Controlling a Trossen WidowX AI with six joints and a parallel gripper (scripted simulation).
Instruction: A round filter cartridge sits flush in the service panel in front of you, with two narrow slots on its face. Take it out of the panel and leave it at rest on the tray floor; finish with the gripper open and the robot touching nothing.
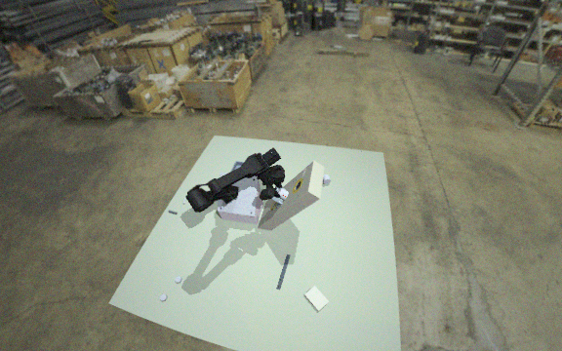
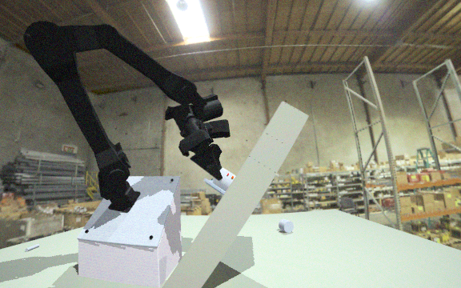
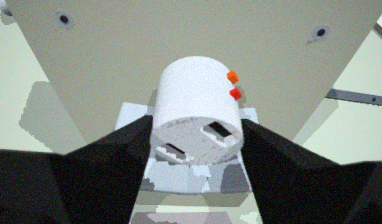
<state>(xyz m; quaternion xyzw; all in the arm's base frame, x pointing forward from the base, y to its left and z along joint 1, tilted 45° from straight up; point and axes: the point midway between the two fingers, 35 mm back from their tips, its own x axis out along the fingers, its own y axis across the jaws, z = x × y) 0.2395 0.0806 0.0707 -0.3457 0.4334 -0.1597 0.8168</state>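
Note:
The white round filter cartridge stands out from the sloping face of the beige service panel, over the small pale-blue tray. Its slotted end faces the wrist camera; orange and red marks show on its side. My gripper is shut on the cartridge, with one black finger against each side. Higher on the panel, a yellow ring surrounds a dark centre. Where the cartridge's far end touches is hidden.
The pale box under the arm's base stands close before the panel. A small white cylinder lies beyond the panel. A dark bar and a white block lie to one side.

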